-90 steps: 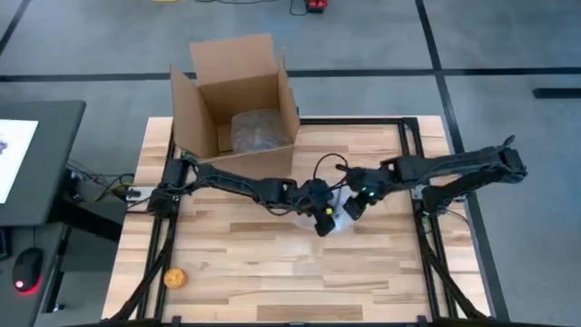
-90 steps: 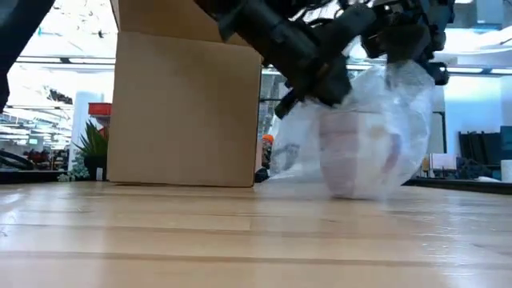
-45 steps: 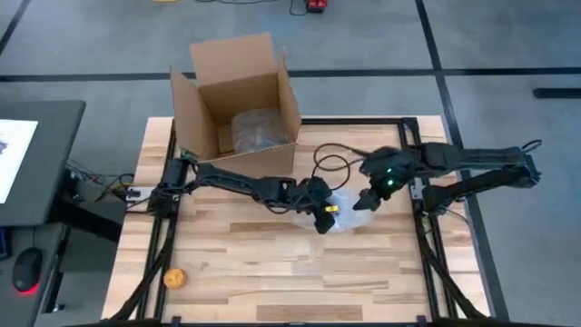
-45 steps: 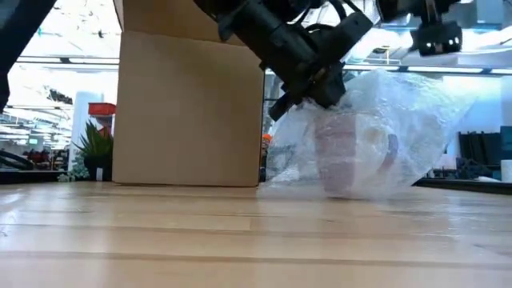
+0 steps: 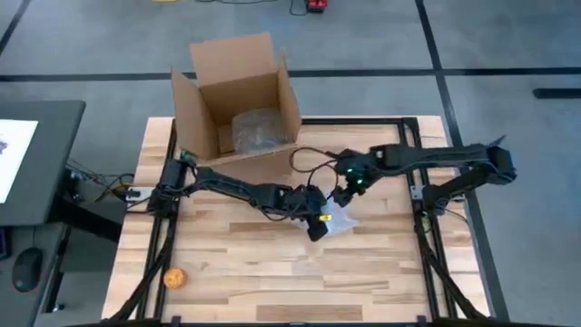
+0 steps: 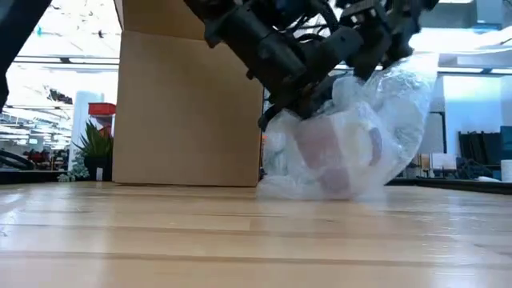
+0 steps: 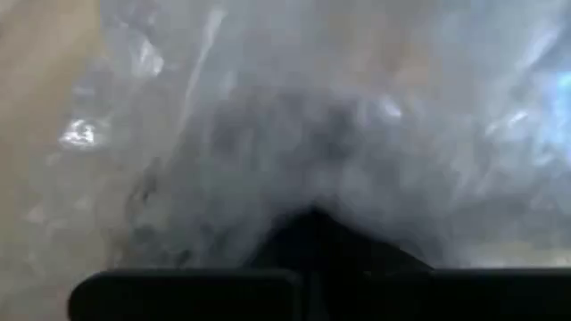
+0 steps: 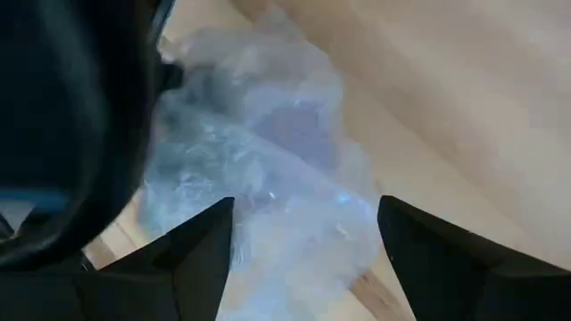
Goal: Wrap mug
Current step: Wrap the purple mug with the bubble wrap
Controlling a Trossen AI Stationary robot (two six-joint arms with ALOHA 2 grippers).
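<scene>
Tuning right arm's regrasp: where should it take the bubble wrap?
Probably the loose flap of bubble wrap standing above the mug, coming from above on the side away from the left gripper. It's free there; lower down it lies tight on the mug. The right gripper hovers open nearby.

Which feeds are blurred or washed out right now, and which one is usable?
Left wrist view: soft, filled by the bubble wrap pressed close. Low view: bright room windows glare behind the wrapped mug. Right wrist view: slightly blurred. High view: evenly lit, sharpest, both arms visible.
</scene>
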